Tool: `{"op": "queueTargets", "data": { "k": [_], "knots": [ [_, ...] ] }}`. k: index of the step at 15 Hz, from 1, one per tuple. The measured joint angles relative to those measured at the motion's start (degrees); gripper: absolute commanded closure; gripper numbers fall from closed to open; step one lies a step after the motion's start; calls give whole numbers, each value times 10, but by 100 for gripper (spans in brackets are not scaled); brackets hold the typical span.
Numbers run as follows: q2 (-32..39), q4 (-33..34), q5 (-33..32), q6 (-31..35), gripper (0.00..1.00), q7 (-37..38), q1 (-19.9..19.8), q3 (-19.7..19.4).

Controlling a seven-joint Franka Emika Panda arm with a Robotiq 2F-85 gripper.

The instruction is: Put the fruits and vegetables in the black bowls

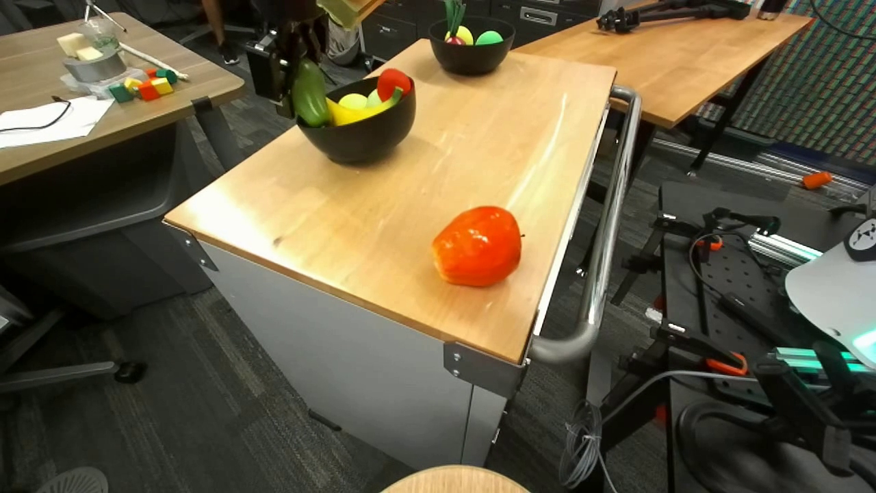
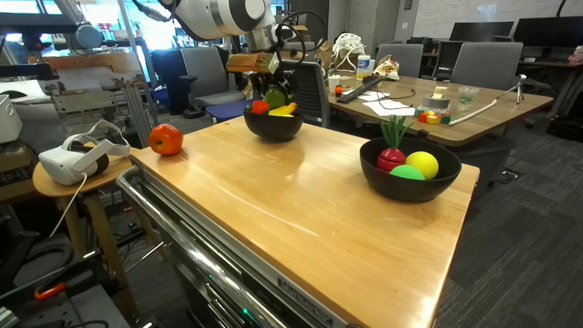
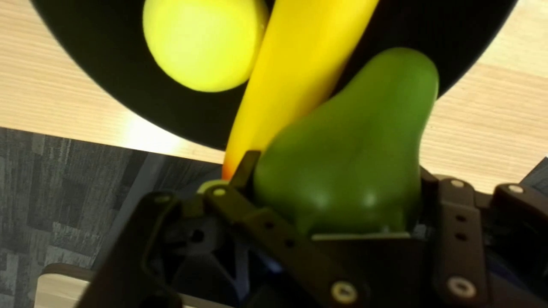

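Observation:
Inside my gripper [image 3: 338, 171], a green pear-shaped fruit [image 3: 355, 149] is pinched between both fingers. Its narrow end points down at the rim of a black bowl [image 1: 369, 140], beside the yellow banana [image 3: 295, 72]; whether it touches the bowl is unclear. That bowl also holds a pale yellow round piece [image 3: 205, 42] and a red fruit [image 1: 394, 82]. The second black bowl [image 2: 410, 189] contains a leafy red vegetable [image 2: 390, 159], a yellow ball [image 2: 422, 164] and a green round piece [image 2: 407, 172]. A big red tomato [image 1: 479, 246] lies on the tabletop, outside both bowls.
The wooden cart top [image 2: 273, 191] carries both bowls and has a metal handle rail [image 1: 612, 226] along one side. Beyond it stand a desk [image 1: 171, 55] with small blocks and tape, and a stool with a white headset [image 2: 82, 155].

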Motion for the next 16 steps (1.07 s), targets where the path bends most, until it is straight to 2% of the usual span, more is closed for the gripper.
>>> {"op": "queueTargets", "data": {
  "k": [6, 13, 14, 15, 16],
  "knots": [
    [-29, -29, -4, -14, 54, 2, 1, -20],
    [-102, -142, -33, 19, 54, 34, 7, -39],
    [-110, -155, -44, 24, 44, 41, 11, -39],
    [-118, -168, -54, 29, 8, 47, 15, -40],
    [-126, -180, -66, 35, 8, 53, 19, -40]
  ]
}}
